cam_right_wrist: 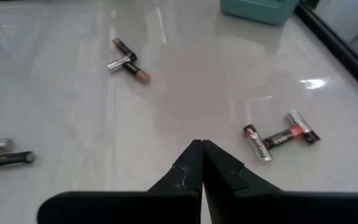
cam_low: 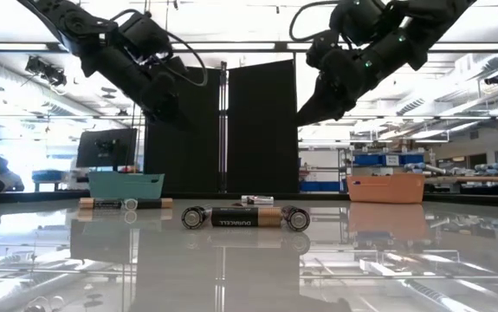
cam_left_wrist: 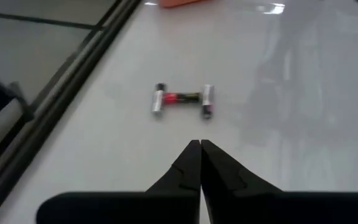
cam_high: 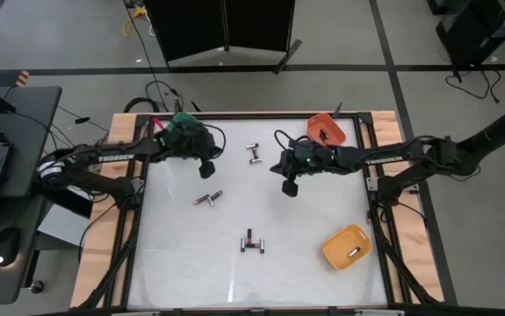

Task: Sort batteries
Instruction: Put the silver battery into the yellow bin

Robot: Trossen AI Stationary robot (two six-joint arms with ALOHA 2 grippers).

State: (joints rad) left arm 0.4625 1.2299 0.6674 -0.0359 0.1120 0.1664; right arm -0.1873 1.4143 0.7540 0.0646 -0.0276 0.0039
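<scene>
The bench (cam_high: 182, 263) lies mostly bare. Three small battery clusters interrupt it: one far centre (cam_high: 255, 154), one left of centre (cam_high: 207, 198), one near centre (cam_high: 251, 241). Bins stand along the edges: teal far left (cam_high: 179, 123), red far right (cam_high: 326, 129), orange near right (cam_high: 347, 247).

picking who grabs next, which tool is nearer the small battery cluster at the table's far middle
Right, narrowly. The left tool sits to the left of the red-banded battery cluster; the right tool sits to its right and closer to the near edge. Both are shut and empty.
</scene>
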